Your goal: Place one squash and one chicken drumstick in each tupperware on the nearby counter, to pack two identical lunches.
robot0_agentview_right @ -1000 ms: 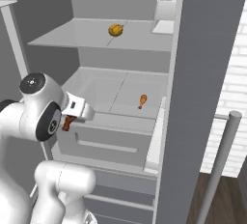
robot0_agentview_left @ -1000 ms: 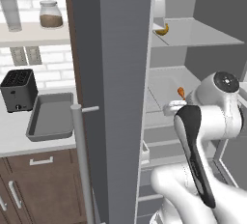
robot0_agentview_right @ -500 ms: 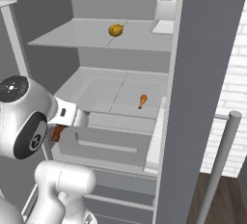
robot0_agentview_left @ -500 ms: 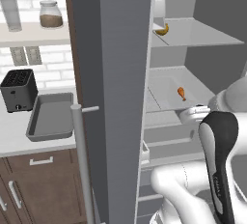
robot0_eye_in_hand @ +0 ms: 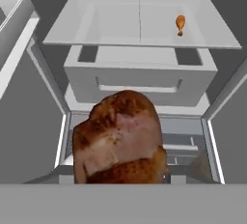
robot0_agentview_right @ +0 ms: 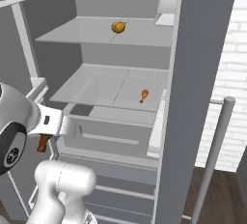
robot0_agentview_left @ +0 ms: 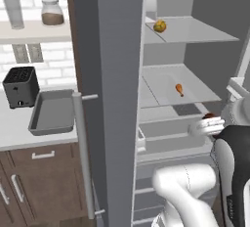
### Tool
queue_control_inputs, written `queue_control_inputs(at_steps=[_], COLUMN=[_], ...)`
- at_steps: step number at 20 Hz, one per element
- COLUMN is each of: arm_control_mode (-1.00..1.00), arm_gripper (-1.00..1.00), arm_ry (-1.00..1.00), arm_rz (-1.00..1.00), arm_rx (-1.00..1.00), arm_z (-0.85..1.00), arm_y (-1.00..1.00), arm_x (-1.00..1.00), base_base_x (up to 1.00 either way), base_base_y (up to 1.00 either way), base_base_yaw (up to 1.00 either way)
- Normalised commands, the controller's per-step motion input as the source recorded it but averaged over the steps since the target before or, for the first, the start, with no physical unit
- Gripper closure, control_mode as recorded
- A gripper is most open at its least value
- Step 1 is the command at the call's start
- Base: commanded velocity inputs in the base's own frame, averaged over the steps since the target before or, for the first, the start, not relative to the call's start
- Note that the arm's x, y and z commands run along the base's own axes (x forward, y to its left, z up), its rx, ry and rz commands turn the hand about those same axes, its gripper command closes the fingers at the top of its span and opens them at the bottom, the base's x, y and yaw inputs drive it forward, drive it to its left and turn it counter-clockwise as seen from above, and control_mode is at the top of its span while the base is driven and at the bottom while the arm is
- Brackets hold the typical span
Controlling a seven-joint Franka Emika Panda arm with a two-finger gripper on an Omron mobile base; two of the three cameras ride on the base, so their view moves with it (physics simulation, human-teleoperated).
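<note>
held between the gripper's (robot0_eye_in_hand: 126, 179) partly spread fingers is a browned, club-shaped chicken drumstick (robot0_eye_in_hand: 119, 138), its thick meaty end seen close in the hand view, in front of the open fridge. from the right base view the same drumstick (robot0_agentview_right: 43, 143) is seen low at the left, beside the white arm and outside the grey fridge drawer (robot0_agentview_right: 113, 133). a second small orange-brown drumstick (robot0_agentview_left: 179, 89) is lying on the middle white fridge shelf (robot0_agentview_left: 161, 81). a round yellow-orange squash (robot0_agentview_left: 159, 26) is set on the upper shelf (robot0_agentview_left: 195, 30). one shallow grey rectangular tupperware tray (robot0_agentview_left: 52, 112) is seen on the pale counter (robot0_agentview_left: 14, 128), just beside a black boxy toaster (robot0_agentview_left: 20, 86).
</note>
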Motion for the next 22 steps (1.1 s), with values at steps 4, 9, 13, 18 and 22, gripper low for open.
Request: queue_control_inputs(at_steps=[4, 9, 13, 18, 22], arm_control_mode=[1.0, 1.0, 1.0, 1.0, 1.0], arm_gripper=[1.0, 1.0, 1.0, 1.0, 1.0], arm_ry=[0.0, 0.0, 0.0, 0.0, 0.0], arm_rz=[0.0, 0.0, 0.0, 0.0, 0.0], arm_rx=[0.0, 0.0, 0.0, 0.0, 0.0], arm_z=[0.0, 0.0, 0.0, 0.0, 0.0], arm_y=[0.0, 0.0, 0.0, 0.0, 0.0], arm_x=[0.0, 0.0, 0.0, 0.0, 0.0], base_base_x=[-0.99, -0.63, -0.22, -0.09, -0.21], base_base_y=[0.0, 0.06, 0.35, 0.46, 0.63], base_base_yaw=[0.01, 0.17, 0.33, 0.42, 0.49])
